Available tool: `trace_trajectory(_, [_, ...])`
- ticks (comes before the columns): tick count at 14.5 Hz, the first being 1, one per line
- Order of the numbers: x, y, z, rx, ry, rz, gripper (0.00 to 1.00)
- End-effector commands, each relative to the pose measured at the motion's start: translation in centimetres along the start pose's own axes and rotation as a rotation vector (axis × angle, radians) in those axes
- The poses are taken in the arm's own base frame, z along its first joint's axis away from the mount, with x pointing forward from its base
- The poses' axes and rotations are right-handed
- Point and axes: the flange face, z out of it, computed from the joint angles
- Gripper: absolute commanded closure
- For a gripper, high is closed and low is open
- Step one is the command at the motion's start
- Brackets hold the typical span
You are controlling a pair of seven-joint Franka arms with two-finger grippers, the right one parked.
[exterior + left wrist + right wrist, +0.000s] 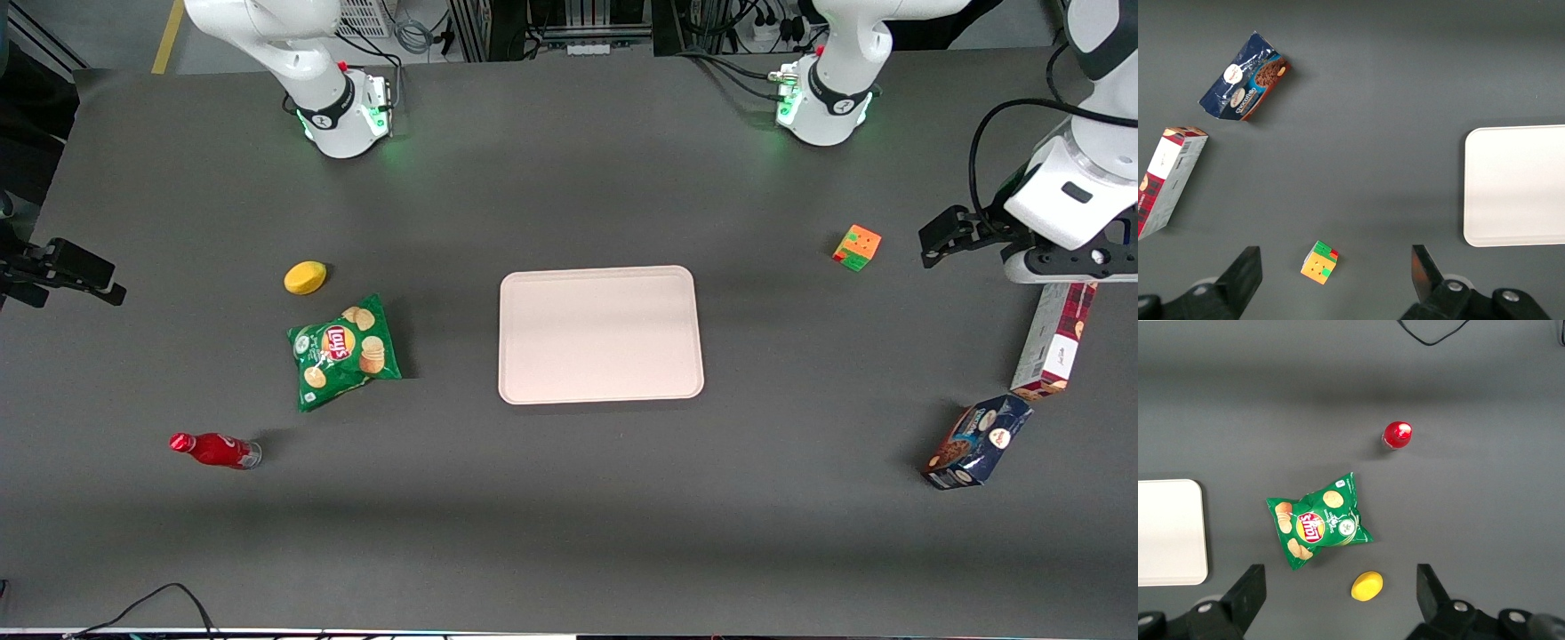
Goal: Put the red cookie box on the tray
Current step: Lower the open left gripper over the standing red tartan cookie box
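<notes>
The table (569,498) was a matt dark grey, kinda felt-like. The tray (601,391) looked like smooth pale pink plastic with a soft sheen. The red cookie box (1056,342) was printed cardboard, the blue cookie box (976,443) a glossier, crumpled pack. The chip bag (342,351) was shiny crinkly foil. The gripper (1337,273) had matt black plastic fingers.

Large flat pale pink tray (600,334) mid-surface, long tartan red cookie box (1054,340) toward the working arm's end, dark blue cookie box (978,442) near it and nearer the front camera, multicoloured puzzle cube (857,247) between tray and box, claw (1337,275) wide open above the cube.
</notes>
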Motion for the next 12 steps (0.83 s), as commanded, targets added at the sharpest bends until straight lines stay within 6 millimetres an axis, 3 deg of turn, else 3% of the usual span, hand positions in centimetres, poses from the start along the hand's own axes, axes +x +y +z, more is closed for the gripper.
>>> trace_trajectory(1, [-0.07,0.25,-0.48,0.012,0.005,-0.007,0.00])
trace_trajectory(12, [-0.03,-0.08,-0.43,0.038,0.004,-0.004,0.00])
